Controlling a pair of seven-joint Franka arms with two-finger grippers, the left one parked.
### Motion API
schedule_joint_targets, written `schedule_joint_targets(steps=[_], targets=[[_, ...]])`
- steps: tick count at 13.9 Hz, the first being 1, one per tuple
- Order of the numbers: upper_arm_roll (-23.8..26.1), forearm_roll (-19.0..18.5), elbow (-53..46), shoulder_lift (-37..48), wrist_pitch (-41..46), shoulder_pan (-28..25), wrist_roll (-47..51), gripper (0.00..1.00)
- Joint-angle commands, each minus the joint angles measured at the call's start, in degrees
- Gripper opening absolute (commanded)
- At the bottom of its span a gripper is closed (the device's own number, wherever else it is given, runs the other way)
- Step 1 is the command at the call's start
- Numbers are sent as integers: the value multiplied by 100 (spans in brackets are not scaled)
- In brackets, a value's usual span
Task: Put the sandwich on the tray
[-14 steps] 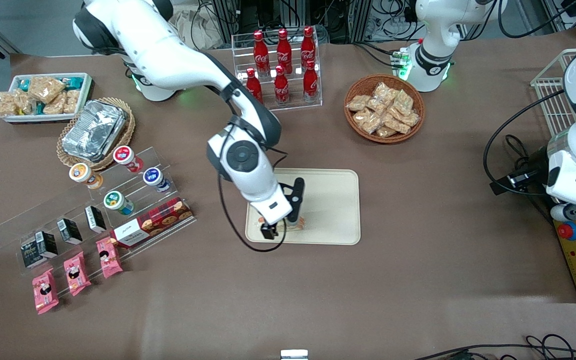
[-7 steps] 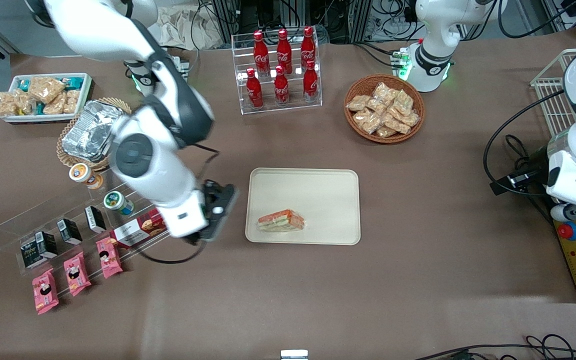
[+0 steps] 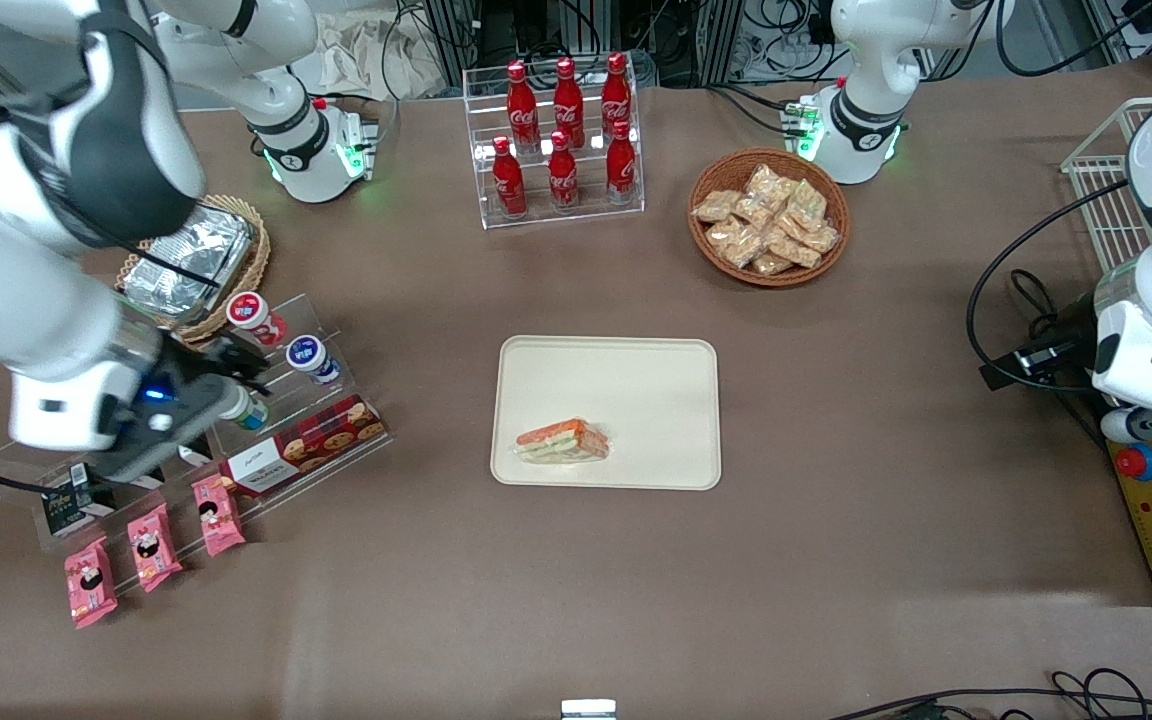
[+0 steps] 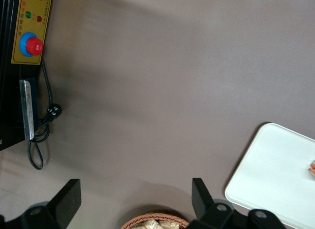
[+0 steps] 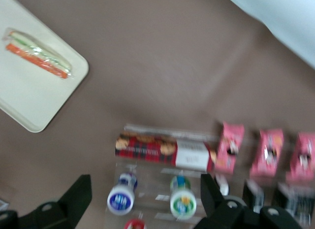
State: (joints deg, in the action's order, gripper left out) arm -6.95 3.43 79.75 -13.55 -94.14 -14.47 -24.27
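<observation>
The sandwich (image 3: pixel 562 441), a clear-wrapped wedge with orange and green layers, lies flat on the cream tray (image 3: pixel 636 380), close to the tray's edge nearest the front camera. My gripper (image 3: pixel 232 378) hangs open and empty well away from the tray, toward the working arm's end of the table, above the clear shelf of small cups (image 3: pixel 306 352). In the right wrist view the sandwich (image 5: pixel 38 53) rests on the tray (image 5: pixel 29 101), and the gripper (image 5: pixel 145 184) is spread wide over two cups. The left wrist view catches a corner of the tray (image 4: pixel 270 175).
A red cookie box (image 3: pixel 306 440), black cartons (image 3: pixel 136 462) and pink packets (image 3: pixel 151 545) sit on the shelf. A foil container in a basket (image 3: pixel 191 260), a rack of cola bottles (image 3: pixel 563 130) and a basket of snack packets (image 3: pixel 769 215) stand farther from the camera.
The gripper let go of the sandwich on the tray, rose, and swung away toward the working arm's end, ending over the cup shelf. The sandwich stays where it was left.
</observation>
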Motion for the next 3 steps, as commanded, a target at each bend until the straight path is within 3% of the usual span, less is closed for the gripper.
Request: schedule_joint_targets(steps=[1,3], targets=[[-524,88,120,186,168,-12,379,98],[-798,62,85,195,177,6,388,98]])
